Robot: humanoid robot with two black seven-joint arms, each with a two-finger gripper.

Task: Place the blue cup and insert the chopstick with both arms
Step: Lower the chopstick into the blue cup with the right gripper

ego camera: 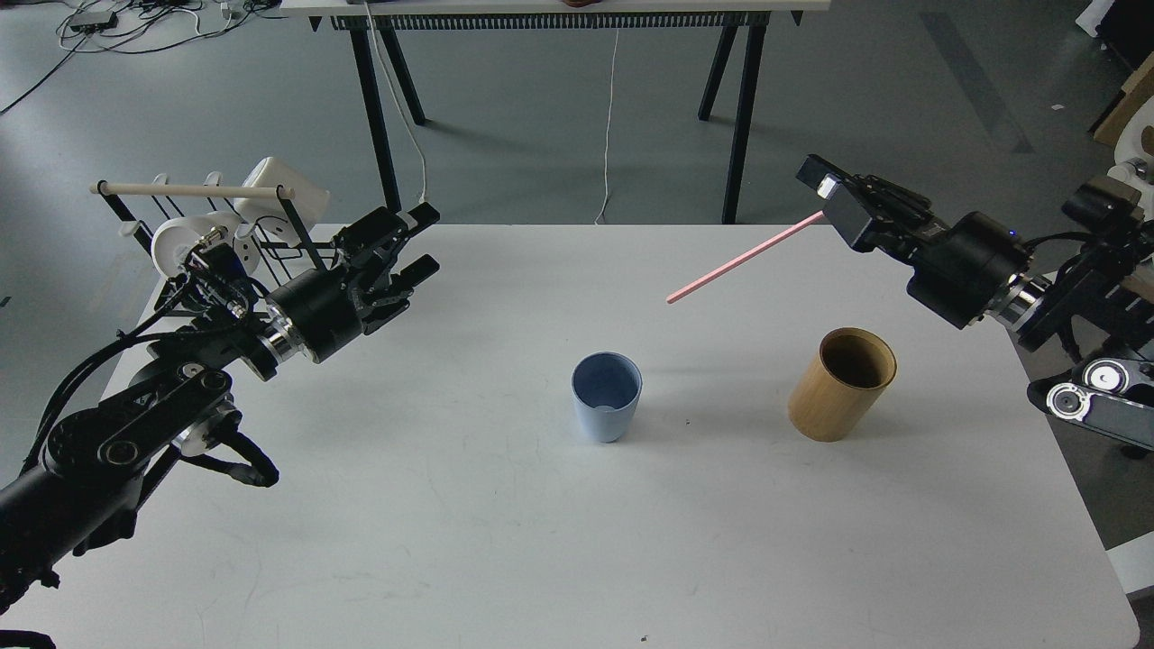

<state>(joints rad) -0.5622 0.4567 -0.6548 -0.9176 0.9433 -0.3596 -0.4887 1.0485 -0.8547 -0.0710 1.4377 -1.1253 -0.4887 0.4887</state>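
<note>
Near the middle of the white table (505, 541) the blue cup (607, 396) stands upright with its mouth open and nothing inside, well apart from both arms; I take the placing as done and the insertion as the step in hand. Just to its right, a little farther back, stands a taller tan wooden cylinder (842, 385), the wrong target and farther from the incoming stick's tip. At the left, the left gripper (407, 254) hangs above the table with its fingers spread and nothing between them, well away from the cup. Farther back on the right, the right gripper (834, 200) clamps one end of the pink chopstick (745, 258), which slants down and left with its free tip in the air, beyond the cup. To do this well, I would tilt the stick steeper, bring the tip over the cup's mouth, pass clear of the cylinder, and lower before letting go. How much of the chopstick sits inside the jaws is hidden, and the rack (216, 225) behind the left arm is partly covered.
</note>
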